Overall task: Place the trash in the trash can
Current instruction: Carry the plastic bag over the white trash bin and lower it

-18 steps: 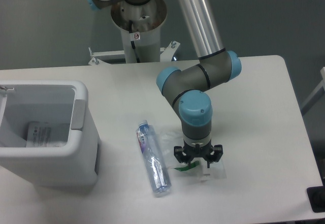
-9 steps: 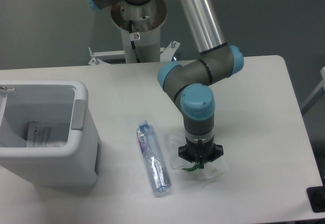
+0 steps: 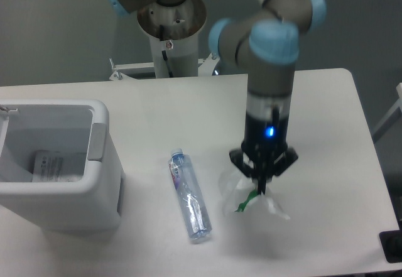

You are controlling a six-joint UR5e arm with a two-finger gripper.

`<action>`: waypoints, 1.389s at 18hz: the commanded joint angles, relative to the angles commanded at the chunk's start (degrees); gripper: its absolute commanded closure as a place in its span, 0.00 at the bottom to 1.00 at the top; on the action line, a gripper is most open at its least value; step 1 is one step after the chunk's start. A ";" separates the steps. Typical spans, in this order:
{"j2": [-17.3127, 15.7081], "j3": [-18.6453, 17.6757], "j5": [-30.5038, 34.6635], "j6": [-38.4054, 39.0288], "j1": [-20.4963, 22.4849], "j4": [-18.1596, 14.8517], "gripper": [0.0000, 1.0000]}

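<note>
While the hand point(image 3: 262, 186) pinches the plastic bag point(image 3: 248, 195), paper point(image 3: 53, 166) lies inside the bin point(image 3: 94, 183).

White table point(image 3: 326, 126), dark grey-green floor point(image 3: 56, 32) behind

claw point(image 3: 262, 186): risen, now pinched | plastic bag point(image 3: 248, 198): lifted off table point(image 3: 326, 132)

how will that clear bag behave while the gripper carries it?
Likely floppy: the plastic bag hangs in loose folds below the gripper. Probably very light, being thin film. It may swing or snag the trash can rim.
</note>
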State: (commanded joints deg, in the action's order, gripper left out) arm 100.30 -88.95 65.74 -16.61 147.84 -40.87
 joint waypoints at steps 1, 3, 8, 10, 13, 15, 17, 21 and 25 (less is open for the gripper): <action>-1.75 0.00 -0.70 0.09 -0.35 0.00 1.00; -5.53 0.18 -2.46 3.66 -1.67 0.09 1.00; -11.96 0.08 -2.99 12.57 -8.60 0.18 1.00; -12.75 0.53 -3.25 12.66 -11.94 0.18 1.00; -13.20 0.26 -3.34 12.13 -15.38 0.18 1.00; -12.67 0.27 -3.78 11.43 -17.66 0.26 1.00; -12.23 0.00 -3.87 8.28 -19.07 0.26 1.00; -9.51 0.09 -3.78 8.00 -22.85 0.35 1.00; -7.22 -0.44 -3.69 10.19 -25.22 0.35 1.00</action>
State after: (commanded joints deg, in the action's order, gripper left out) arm 93.07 -89.38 62.05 -6.42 122.61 -40.52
